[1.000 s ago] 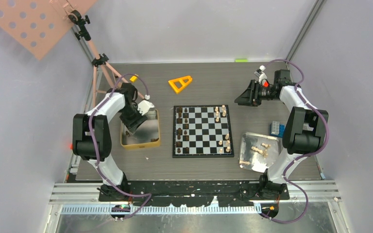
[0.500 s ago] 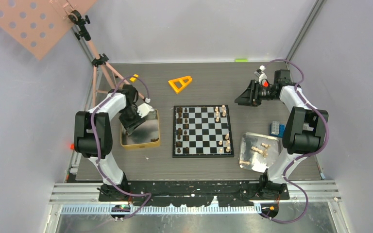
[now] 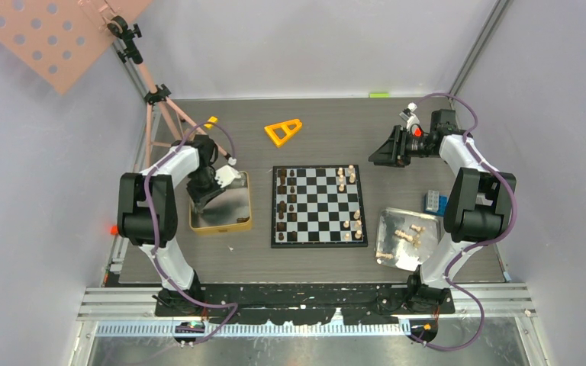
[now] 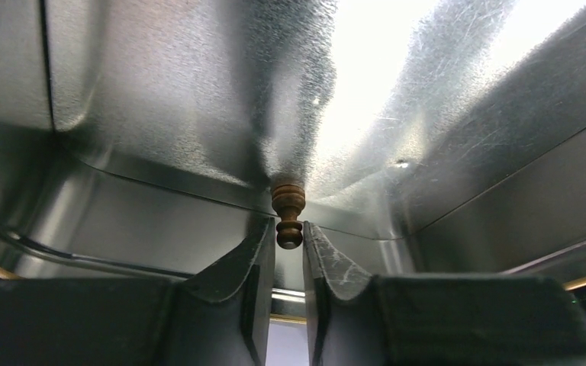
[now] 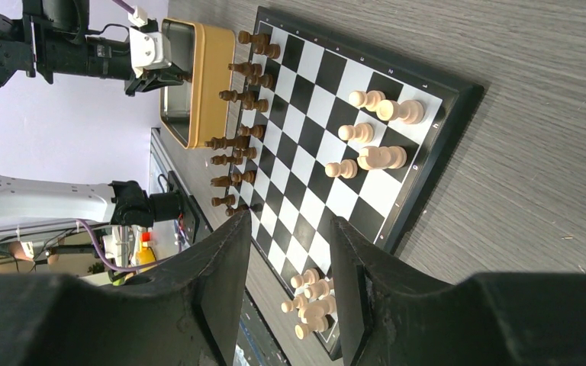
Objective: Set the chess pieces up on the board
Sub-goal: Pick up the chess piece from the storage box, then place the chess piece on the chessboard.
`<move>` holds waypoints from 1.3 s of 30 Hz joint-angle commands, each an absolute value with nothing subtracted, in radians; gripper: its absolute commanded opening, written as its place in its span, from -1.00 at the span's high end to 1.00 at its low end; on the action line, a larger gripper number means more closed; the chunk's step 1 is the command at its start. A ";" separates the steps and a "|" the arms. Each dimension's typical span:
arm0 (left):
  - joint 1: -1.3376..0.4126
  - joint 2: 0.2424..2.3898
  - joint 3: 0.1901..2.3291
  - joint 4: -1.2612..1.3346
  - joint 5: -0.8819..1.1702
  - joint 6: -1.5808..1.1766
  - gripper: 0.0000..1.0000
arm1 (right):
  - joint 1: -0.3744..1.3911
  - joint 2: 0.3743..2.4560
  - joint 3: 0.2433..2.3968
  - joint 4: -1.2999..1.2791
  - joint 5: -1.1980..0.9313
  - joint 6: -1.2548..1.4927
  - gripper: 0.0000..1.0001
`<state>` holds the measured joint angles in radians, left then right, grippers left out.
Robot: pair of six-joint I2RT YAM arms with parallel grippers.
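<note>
Two arms share the grey worktop (image 3: 320, 122), which I watch from above. At its middle lies the board (image 3: 320, 210), square to the edges. Toward the worktop's left edge, just beside the board, sits the gold tin (image 3: 221, 224). Toward the right edge, nearer to the arm bases, sits the silver tray (image 3: 391, 223).

My right tool (image 5: 286, 255) hangs near the worktop's far right corner, apart from the board. It is tipped so that its wrist camera looks across the squares. Its fingers are spread, with nothing between them.

My left tool (image 4: 288, 229) is down inside the gold tin, close to the tin's floor. Its two fingertips are drawn in narrow on either side of the head of one dark chessman (image 4: 288, 198). As far as I can see they are pinching it, with both tips against the wood. That piece stands upright, with its base on the tin's floor.

Near the worktop's far edge lies an orange triangular frame (image 3: 283, 131). A blue brick (image 3: 433, 201) sits by the right edge, beside the tray.

Dark chess pieces (image 3: 283, 206) stand in two files along the board's left edge. Pale chess pieces (image 3: 345, 177) cluster at its far right corner, and a few more (image 3: 355, 223) stand along its right edge toward the near corner. Several pale ones (image 3: 407, 235) lie loose in the tray.
</note>
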<state>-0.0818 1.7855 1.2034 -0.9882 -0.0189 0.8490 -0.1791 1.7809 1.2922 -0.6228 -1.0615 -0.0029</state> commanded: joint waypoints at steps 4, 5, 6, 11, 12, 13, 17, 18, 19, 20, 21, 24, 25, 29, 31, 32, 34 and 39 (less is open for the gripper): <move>-0.077 1.766 1.277 -1.076 0.068 0.827 0.75 | -0.183 1.744 1.316 -0.621 -1.092 -0.017 0.04; -0.082 1.760 1.301 -1.101 0.089 0.816 0.77 | -0.183 1.742 1.315 -0.621 -1.092 -0.017 0.04; -0.090 1.752 1.324 -1.128 0.104 0.806 0.79 | -0.183 1.741 1.315 -0.621 -1.092 -0.016 0.04; -0.170 1.718 1.440 -1.234 0.112 0.760 0.86 | -0.184 1.737 1.316 -0.621 -1.092 -0.016 0.05; -0.195 1.717 1.461 -1.247 0.103 0.752 0.86 | -0.184 1.737 1.316 -0.621 -1.093 -0.015 0.05; -0.221 1.719 1.489 -1.262 0.092 0.742 0.86 | -0.184 1.738 1.316 -0.621 -1.093 -0.015 0.05; -0.341 1.771 1.635 -1.324 0.071 0.694 0.86 | -0.183 1.732 1.316 -0.621 -1.095 -0.013 0.05; -0.368 1.792 1.681 -1.338 0.071 0.681 0.86 | -0.184 1.729 1.317 -0.621 -1.096 -0.013 0.05; -0.398 1.814 1.722 -1.353 0.069 0.666 0.86 | -0.183 1.726 1.317 -0.621 -1.096 -0.012 0.05; -0.423 1.838 1.769 -1.367 0.066 0.653 0.86 | -0.184 1.723 1.316 -0.621 -1.097 -0.012 0.05; -0.450 1.860 1.809 -1.378 0.063 0.640 0.87 | -0.184 1.720 1.315 -0.622 -1.096 -0.011 0.05; -0.518 1.910 1.899 -1.397 0.055 0.611 0.87 | -0.184 1.706 1.315 -0.621 -1.091 -0.009 0.05; -0.535 1.922 1.922 -1.396 0.054 0.603 0.87 | -0.184 1.704 1.316 -0.621 -1.090 -0.007 0.06; -0.582 1.962 1.978 -1.405 0.090 0.574 0.87 | -0.183 1.692 1.318 -0.621 -1.089 -0.006 0.06; -0.595 1.976 1.997 -1.419 0.115 0.564 0.87 | -0.184 1.688 1.317 -0.621 -1.090 -0.006 0.06; -0.602 1.980 2.003 -1.424 0.123 0.558 0.87 | -0.183 1.683 1.317 -0.622 -1.090 -0.006 0.06; -0.610 1.982 2.003 -1.427 0.139 0.546 0.87 | -0.184 1.682 1.318 -0.621 -1.094 -0.006 0.06; -0.642 1.962 1.986 -1.425 0.202 0.546 0.86 | -0.183 1.688 1.320 -0.621 -1.098 -0.006 0.06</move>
<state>-0.6159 1.9877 1.9617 -1.3952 0.1318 0.5697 -0.1791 1.7302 1.2922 -0.6228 -1.0721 -0.0021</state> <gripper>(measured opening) 0.151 0.471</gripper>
